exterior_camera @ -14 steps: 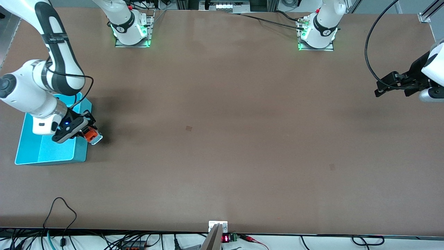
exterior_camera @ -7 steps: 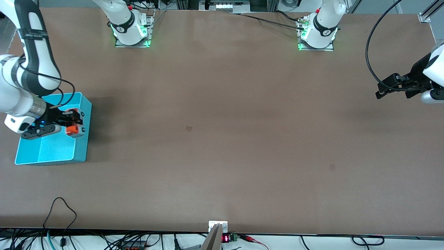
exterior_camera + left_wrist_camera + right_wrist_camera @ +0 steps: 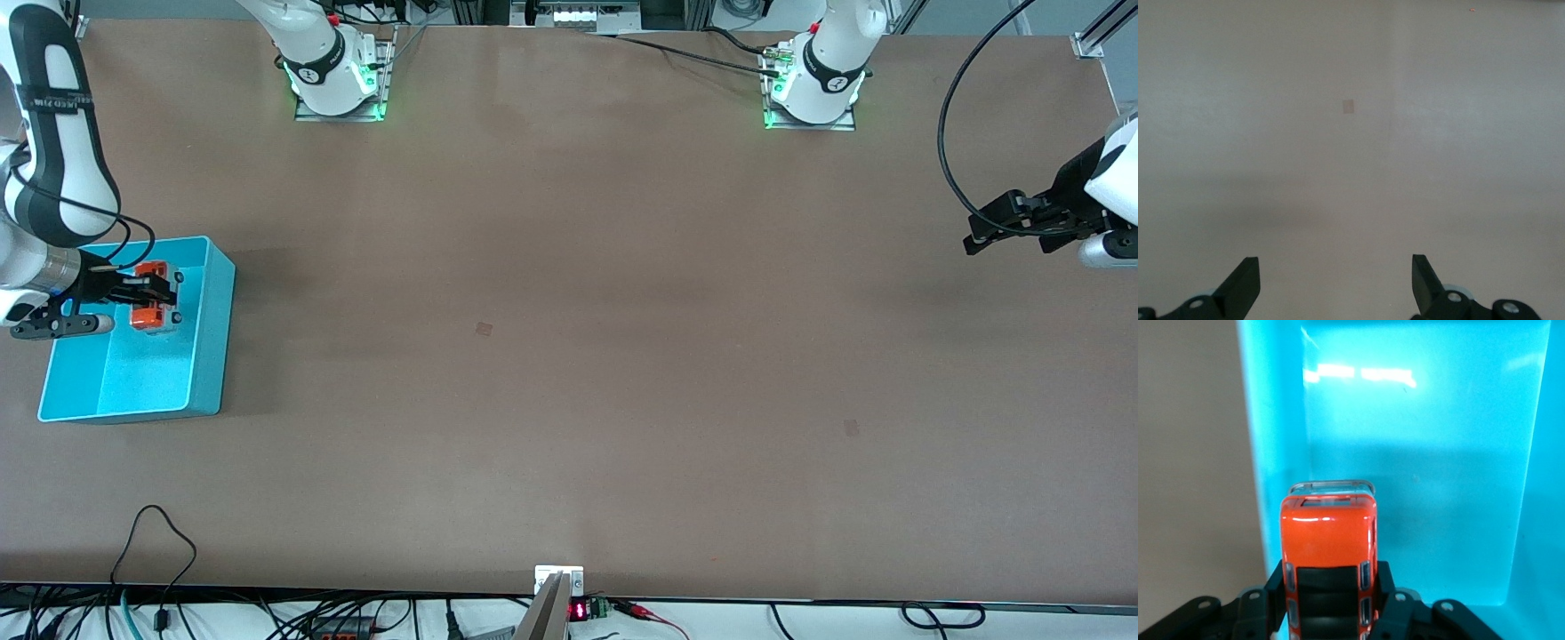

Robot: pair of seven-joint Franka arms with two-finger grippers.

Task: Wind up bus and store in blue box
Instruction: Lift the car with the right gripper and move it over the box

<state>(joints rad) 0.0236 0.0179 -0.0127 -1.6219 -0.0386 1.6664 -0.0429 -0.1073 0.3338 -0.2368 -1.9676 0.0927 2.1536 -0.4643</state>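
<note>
Over the blue box (image 3: 206, 338), at the right arm's end of the brown surface (image 3: 569, 356), the right gripper (image 3: 153, 307) hangs with its black fingers (image 3: 1388, 587) clamped on the sides of the bus (image 3: 149, 307). A second ago the bus was held just outside the box wall that faces the middle of the surface; half a second ago it was over that wall's rim; now it sits above the box's floor, in the half of the box farther from the front camera. The right arm has swung back toward the edge of the surface with it.

The box is a rectangular bin of glossy cyan plastic with thin, paler rims and a lighter floor. The bus is a small, boxy orange toy with a dark roof panel and a pale front end.

The right wrist view shows what the front view cannot: the bus's roof (image 3: 1329, 540) from above, its pale bumper pointing into the box (image 3: 1418, 453), and bright reflections on the plastic floor.

Toward the left arm's end, the left gripper (image 3: 1013, 222) waits above bare surface, fingers (image 3: 1245, 287) spread wide with nothing between them, barely shifted from before. Its wrist view shows only plain matte surface (image 3: 1351, 167) with one small paler square mark (image 3: 1348, 106).
</note>
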